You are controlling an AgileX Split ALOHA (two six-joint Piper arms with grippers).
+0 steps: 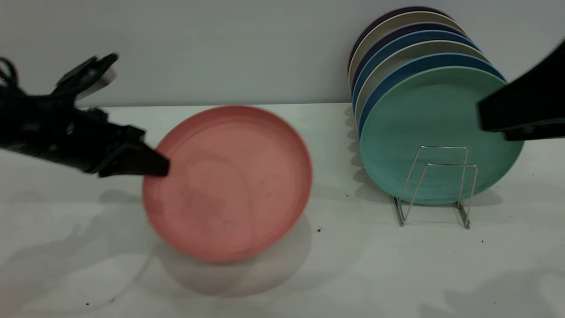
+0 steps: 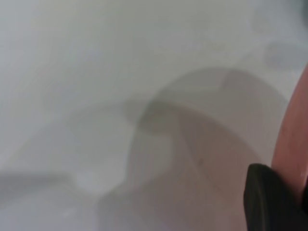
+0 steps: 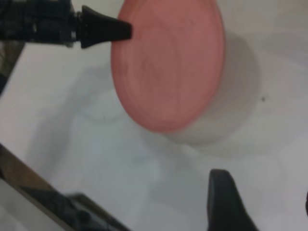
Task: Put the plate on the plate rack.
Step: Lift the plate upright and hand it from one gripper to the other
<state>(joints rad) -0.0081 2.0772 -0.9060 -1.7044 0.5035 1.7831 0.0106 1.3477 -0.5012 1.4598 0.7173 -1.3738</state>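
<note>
From the outside camera, you have the left gripper (image 1: pixel 155 168) clamped on the rim of the pink plate (image 1: pixel 229 181), which hangs tilted above the table (image 1: pixel 88 265), well left of the plate rack (image 1: pixel 435 185). The rack's front slots look free before the green plate (image 1: pixel 437 132), so the lift is done; carrying and slotting remain. Your left wrist camera shows only a dark finger (image 2: pixel 269 199) against the plate's edge. Your right wrist camera looks across at the plate; the right gripper (image 3: pixel 262 204) is partly open.
</note>
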